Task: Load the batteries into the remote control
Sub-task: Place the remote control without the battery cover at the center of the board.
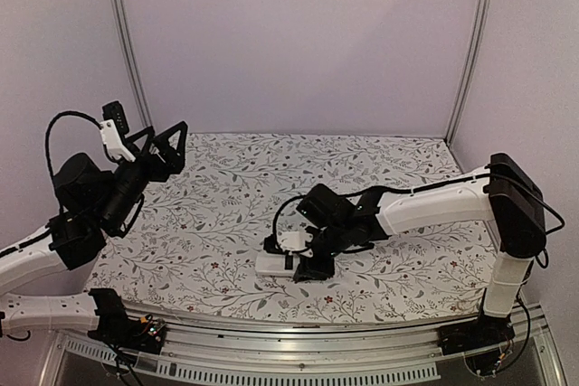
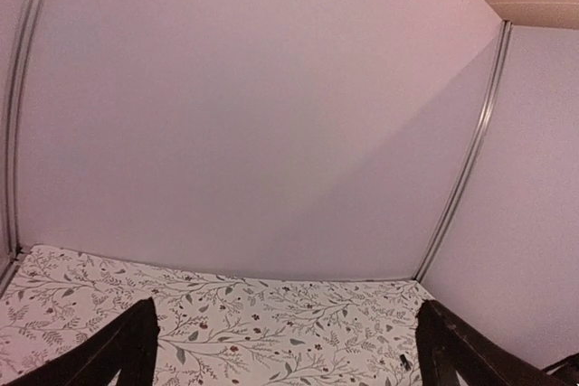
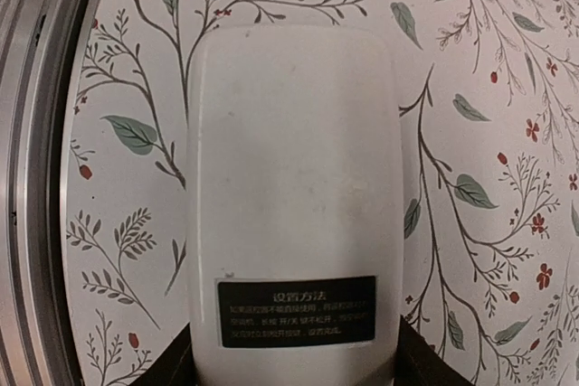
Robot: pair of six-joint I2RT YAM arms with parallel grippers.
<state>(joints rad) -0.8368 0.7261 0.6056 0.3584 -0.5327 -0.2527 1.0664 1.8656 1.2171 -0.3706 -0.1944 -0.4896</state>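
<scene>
The white flat rectangular remote control is held back-up just above the floral-patterned tablecloth near the table's front edge. Its back is closed and bears a black label with pale print. The right gripper clamps its two long sides. The left gripper hangs raised at far left, jaws spread wide, holding nothing.

**Flowered cloth, lilac booth**

A white tablecloth printed with grey-green leafy sprigs and small red blossoms covers the table. Plain lilac walls close it in at the back and on both sides. Slim silver posts stand at the back left and back right corners. A perforated metal rail runs along the near edge.
</scene>
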